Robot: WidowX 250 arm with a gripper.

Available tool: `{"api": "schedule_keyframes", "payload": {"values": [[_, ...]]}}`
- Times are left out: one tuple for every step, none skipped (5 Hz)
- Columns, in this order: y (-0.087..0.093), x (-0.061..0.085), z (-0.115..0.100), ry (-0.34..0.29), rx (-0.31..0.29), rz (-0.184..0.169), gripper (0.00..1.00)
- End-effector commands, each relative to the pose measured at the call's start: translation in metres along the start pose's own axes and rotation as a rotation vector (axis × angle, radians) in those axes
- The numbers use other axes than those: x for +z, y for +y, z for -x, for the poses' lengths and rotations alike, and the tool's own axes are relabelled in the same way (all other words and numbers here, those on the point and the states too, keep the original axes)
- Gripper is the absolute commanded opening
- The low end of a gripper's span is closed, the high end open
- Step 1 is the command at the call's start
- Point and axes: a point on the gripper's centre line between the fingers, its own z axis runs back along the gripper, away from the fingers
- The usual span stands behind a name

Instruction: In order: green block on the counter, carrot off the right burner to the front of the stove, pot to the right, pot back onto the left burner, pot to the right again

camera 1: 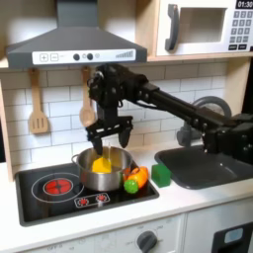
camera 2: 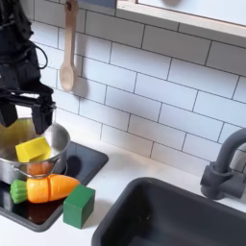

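Gripper hanging over the pot; block already on the counter, carrot looks next.

The black WidowX gripper (camera 1: 109,137) is hovering w/ fingers spread, holding nothing, above the shiny round steel pot (camera 1: 89,175), which is carrying a yellow toy food piece (camera 2: 32,149) inside. The small dark green cube (camera 2: 78,206) is sitting on the smooth off-white counter (camera 1: 188,198), just off the flat black cooktop (camera 1: 40,203) at the first exterior view's right, so step 1 seems done. The stubby orange carrot w/ light green tip (camera 2: 48,187) is lying just beside the pot, in front of and below the gripper, toward the first exterior view's right. In the second exterior view its long axis is running left-right, green tip at the second exterior view's left. I can't tell whether it's touching the pot. Likely next: gripper going down and forward, jaws across the carrot's short width.
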Motion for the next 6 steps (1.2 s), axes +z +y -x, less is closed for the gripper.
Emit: {"api": "schedule_keyframes", "payload": {"values": [[0.017,0.000,0.004,0.003,0.031,-0.011,1.00],[0.028,0.002,0.005,0.001,0.050,-0.016,1.00],[0.037,0.002,0.005,-0.001,0.066,-0.024,1.00],[0.051,0.007,0.006,-0.029,0.104,-0.047,1.00],[0.064,0.009,0.007,-0.029,0.136,-0.057,1.00],[0.086,0.007,0.006,-0.031,0.191,-0.058,1.00]]}}
